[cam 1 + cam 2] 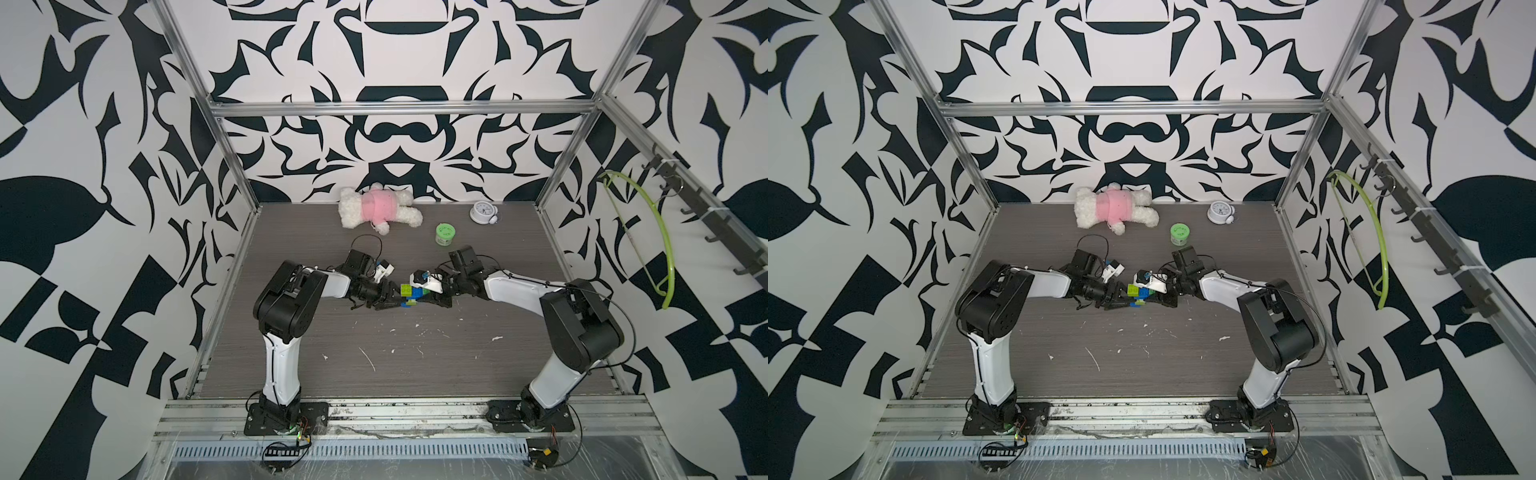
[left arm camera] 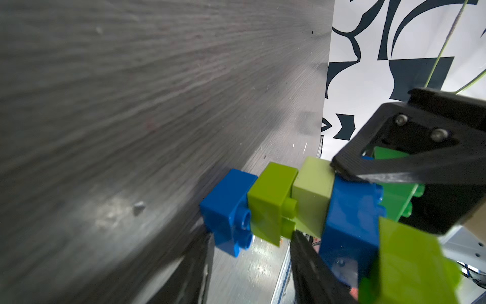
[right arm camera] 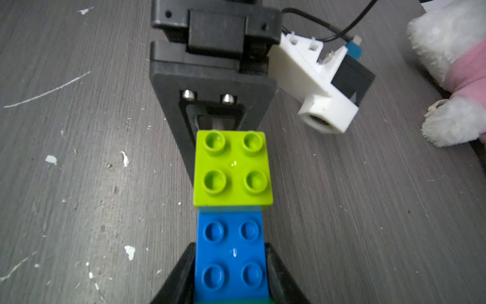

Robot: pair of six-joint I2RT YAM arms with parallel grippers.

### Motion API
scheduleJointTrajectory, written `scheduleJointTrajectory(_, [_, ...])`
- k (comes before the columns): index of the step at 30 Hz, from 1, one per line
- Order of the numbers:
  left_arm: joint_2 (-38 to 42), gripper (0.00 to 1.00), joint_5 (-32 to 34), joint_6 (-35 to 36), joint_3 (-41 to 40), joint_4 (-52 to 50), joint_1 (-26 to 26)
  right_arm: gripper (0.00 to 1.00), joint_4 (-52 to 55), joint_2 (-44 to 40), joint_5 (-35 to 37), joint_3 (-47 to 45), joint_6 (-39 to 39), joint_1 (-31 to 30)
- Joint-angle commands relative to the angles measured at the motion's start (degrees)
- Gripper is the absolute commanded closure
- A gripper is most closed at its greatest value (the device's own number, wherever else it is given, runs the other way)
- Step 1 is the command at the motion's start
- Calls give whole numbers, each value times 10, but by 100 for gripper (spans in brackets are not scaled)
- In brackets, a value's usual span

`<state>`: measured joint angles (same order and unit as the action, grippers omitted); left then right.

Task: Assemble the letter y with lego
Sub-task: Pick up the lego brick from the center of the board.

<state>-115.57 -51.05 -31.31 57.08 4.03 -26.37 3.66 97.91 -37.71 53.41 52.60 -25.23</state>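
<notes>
Letter y (image 1: 411, 294) at middle of bench (image 1: 415, 365), tub (image 1: 444, 235) off at 1 o'clock. My R fingers (image 3: 231, 247) clamp its wide blue brick (image 3: 231, 229); L fingers (image 2: 251, 234) straddle the stem (image 2: 268, 200), can't tell if pinching. Risk imo: uneven pull btwn arms pops a stud joint, or y twists loose.

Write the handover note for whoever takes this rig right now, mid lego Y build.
Right gripper: shut on the wide blue brick of the letter y.
Left gripper: jaws astride the small blue brick end; grip unclear.
Where: Y sits between both grippers at the table centre.
Done: the Y looks fully built.
Left: check seating, lay it down, release.
</notes>
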Motion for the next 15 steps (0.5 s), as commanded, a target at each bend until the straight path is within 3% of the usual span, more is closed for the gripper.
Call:
scheduleJointTrajectory(1, [-65, 47, 204, 11, -44, -133, 5, 59, 11, 4, -7, 22, 6, -3])
scheduleJointTrajectory(15, [-38, 46, 199, 22, -55, -150, 20, 62, 40, 10, -9, 40, 5, -3])
